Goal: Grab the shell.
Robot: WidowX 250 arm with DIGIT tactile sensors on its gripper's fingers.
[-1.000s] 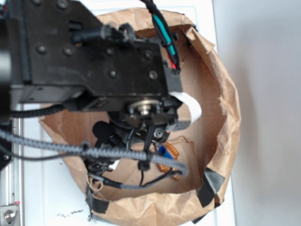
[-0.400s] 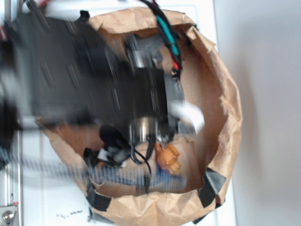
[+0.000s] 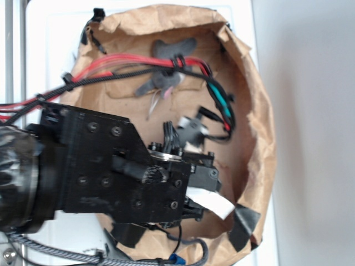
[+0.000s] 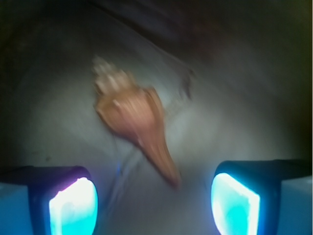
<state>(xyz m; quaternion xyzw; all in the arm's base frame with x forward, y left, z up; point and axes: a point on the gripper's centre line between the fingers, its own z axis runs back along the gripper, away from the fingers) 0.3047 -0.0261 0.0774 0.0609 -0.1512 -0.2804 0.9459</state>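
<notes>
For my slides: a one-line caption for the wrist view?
Open claw hovering over the orange-brown shell, its pointed tip aimed between the glowing fingertips.

A crumpled brown paper bag (image 3: 260, 133) carries the shell (image 4: 137, 125) and grey plush toy (image 3: 166, 83).

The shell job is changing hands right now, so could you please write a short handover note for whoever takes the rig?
Hand: open, empty, both fingers lit at the bottom of the wrist view.
Shell: lying on the floor of the paper bag, ahead of the hand, pointed end toward the gap between the fingers, untouched. The arm hides it in the exterior view.
Grey plush toy: at the far side of the bag; leave it.
Done: hand roughly lined up.
Left: advance, close, lift.
</notes>
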